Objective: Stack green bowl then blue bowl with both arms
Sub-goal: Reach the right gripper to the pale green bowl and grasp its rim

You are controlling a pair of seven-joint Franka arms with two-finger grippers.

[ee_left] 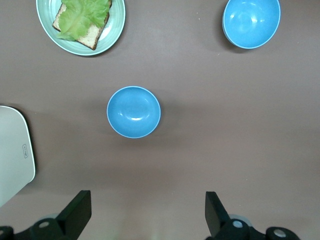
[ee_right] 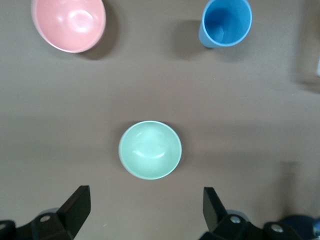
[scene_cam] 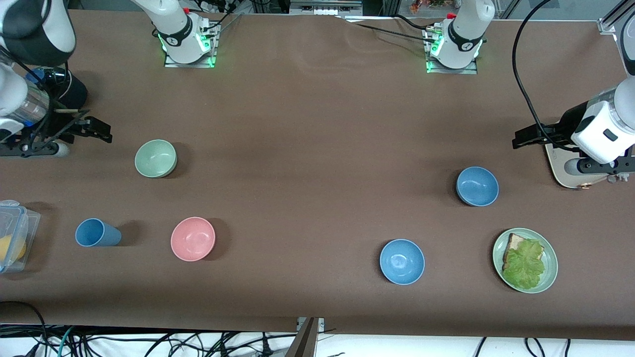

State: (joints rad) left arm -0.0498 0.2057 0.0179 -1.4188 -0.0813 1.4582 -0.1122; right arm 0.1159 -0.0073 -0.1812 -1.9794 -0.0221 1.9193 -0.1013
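The green bowl [scene_cam: 156,158] sits upright on the brown table toward the right arm's end; it also shows in the right wrist view [ee_right: 150,149]. Two look-alike blue bowls stand toward the left arm's end: one [scene_cam: 477,186] farther from the front camera, centred in the left wrist view [ee_left: 134,111], and one [scene_cam: 402,261] nearer to it [ee_left: 251,21]. My right gripper [scene_cam: 101,131] hovers open and empty beside the green bowl [ee_right: 145,212]. My left gripper [scene_cam: 520,139] hovers open and empty beside the farther blue bowl [ee_left: 147,215].
A pink bowl [scene_cam: 193,238] and a blue cup [scene_cam: 97,233] stand nearer to the front camera than the green bowl. A green plate [scene_cam: 548,277] with bread and lettuce, a pale board [scene_cam: 558,168] and a plastic box [scene_cam: 12,238] sit near the table's ends.
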